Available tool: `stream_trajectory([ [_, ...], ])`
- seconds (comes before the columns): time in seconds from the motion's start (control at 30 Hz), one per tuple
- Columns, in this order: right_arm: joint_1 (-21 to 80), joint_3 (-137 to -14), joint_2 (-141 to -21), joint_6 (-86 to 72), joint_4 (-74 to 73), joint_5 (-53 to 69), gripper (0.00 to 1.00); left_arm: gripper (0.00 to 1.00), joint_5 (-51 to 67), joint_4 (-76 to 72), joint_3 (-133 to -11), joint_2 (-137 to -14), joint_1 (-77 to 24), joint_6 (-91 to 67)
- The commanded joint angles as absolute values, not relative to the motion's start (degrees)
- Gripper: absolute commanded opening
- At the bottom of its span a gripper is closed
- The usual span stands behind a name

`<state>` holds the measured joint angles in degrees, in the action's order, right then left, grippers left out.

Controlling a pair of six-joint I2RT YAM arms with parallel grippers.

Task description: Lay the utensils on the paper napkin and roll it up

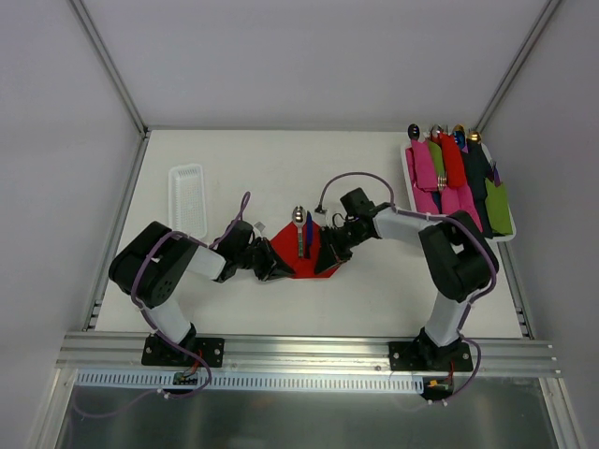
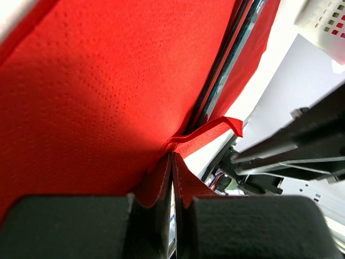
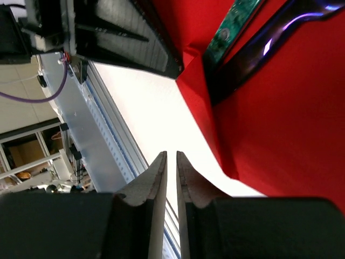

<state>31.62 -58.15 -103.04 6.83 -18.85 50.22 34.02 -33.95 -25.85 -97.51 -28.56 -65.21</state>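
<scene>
Jaws of left gripper (image 2: 173, 183) pinch paper napkin (image 1: 292, 260); utensils (image 1: 300, 234) heads point far.

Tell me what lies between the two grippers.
The paper napkin, with the utensils lying on it, fills the stretch between the left gripper and the right gripper; the top external view shows it.
</scene>
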Motion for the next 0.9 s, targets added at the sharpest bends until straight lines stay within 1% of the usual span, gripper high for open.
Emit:
stream_trajectory([
  [0.0, 31.8, -58.6, -104.4, 2.5, -14.0, 52.2, 0.15, 0.0, 29.4, -30.2, -24.1, -99.6, -29.1, -64.0],
  [0.37, 31.8, -61.5, -110.9, 1.0, -13.9, 51.8, 0.14, 0.0, 29.1, -30.3, -24.1, -99.8, -29.1, -64.2],
  [0.67, 30.2, -62.8, -114.4, 5.0, -19.9, 47.9, 0.13, 0.0, 28.8, -29.9, -23.8, -99.8, -28.9, -64.1],
  [0.87, 28.7, -62.2, -114.3, 7.8, -22.6, 45.9, 0.13, 0.0, 29.1, -29.8, -22.7, -99.1, -27.7, -63.9],
])
